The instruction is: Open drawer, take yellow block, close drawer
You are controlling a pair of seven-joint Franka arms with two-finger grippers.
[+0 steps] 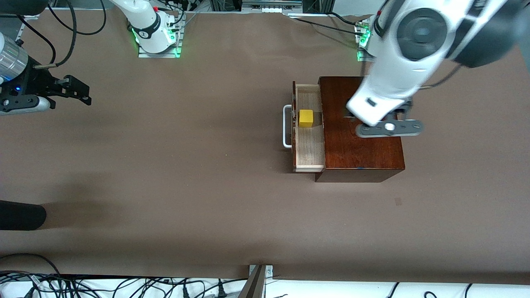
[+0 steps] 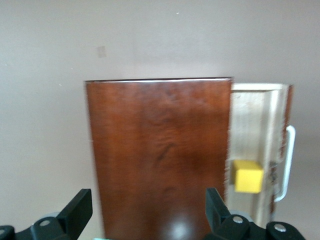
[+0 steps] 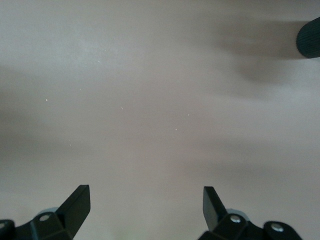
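Observation:
The drawer (image 1: 308, 149) stands pulled out of the mahogany box (image 1: 364, 153), its white handle (image 1: 285, 126) toward the right arm's end of the table. The yellow block (image 1: 306, 118) sits in the pale-wood tray just inside the handle. My left gripper (image 2: 147, 197) hangs over the top of the box (image 2: 157, 150), open, with nothing between its fingers. In the left wrist view the block (image 2: 248, 176) lies off to one side in the tray (image 2: 255, 115). My right gripper (image 1: 87, 94) waits open over bare table at the right arm's end, also empty (image 3: 146, 195).
A dark rounded object (image 1: 20, 215) lies on the table near the front camera at the right arm's end, and its tip shows in the right wrist view (image 3: 309, 37). Cables (image 1: 124, 285) run along the table's near edge. The brown cloth (image 1: 186, 165) covers the table.

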